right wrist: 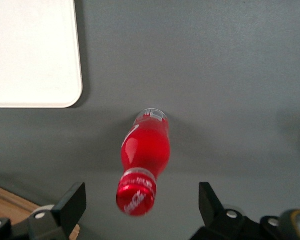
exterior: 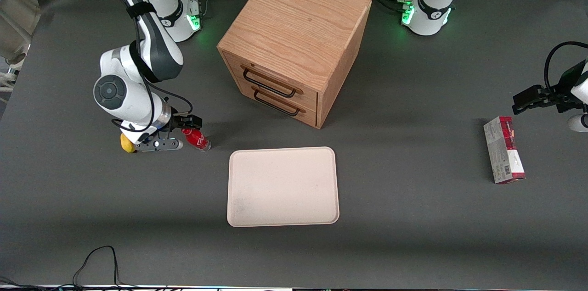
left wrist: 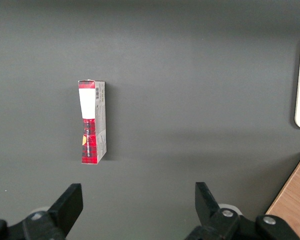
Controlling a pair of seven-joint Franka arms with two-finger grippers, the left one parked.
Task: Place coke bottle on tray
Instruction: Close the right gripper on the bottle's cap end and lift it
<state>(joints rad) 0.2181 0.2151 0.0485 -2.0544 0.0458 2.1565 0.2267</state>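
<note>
Starting at the working arm's end of the table, my gripper hangs low over the mat with its jaws spread wide; in the right wrist view the two fingertips stand well apart with the coke bottle between them, not touching either. The bottle stands upright on the table, red cap uppermost, clear base down. A yellow fruit peeks out just beside the gripper, mostly hidden under the wrist.

I judge the bottle light and rigid, but smooth and round, so it could slip or tip if I pinch it off-centre. I'd close on the red body just below the cap, squarely across its width.

Next along lies the tray, near the bottle but apart from it, nothing on it. The wooden drawer cabinet sits farther from the front camera.
</note>
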